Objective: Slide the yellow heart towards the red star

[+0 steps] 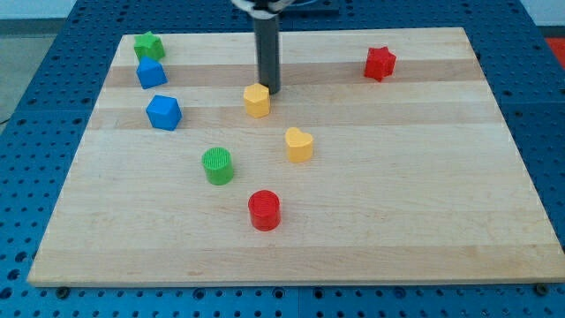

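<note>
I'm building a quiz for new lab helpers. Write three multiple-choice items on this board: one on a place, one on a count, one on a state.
1. Where is the red star?
A. view's top right
B. view's bottom left
C. centre

2. How many blue blocks?
A. one
B. two
C. four

3. My tip is:
A. beside the yellow hexagon block
B. against the yellow heart
C. out of view

Key: A, it sits near the top right corner; B, two show at the left; A, the rod ends just up-right of it.
</note>
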`<state>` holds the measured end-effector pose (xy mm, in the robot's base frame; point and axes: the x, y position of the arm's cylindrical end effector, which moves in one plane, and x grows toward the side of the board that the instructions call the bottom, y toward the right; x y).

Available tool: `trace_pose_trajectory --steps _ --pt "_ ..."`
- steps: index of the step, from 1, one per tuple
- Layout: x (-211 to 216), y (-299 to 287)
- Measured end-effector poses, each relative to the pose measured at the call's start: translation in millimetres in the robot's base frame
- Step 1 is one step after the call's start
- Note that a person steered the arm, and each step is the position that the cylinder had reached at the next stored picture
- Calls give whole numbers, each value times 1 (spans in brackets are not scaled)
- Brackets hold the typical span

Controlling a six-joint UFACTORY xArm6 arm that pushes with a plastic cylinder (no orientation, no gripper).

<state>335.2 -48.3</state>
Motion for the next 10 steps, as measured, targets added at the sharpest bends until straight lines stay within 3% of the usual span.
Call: trace_pose_trajectory --steps 2,3,4,5,6,8,10 --pt "17 4" --pt "35 104" --pt "118 170" --pt "167 95" --pt "144 34" --pt "100 90" --pt "146 49"
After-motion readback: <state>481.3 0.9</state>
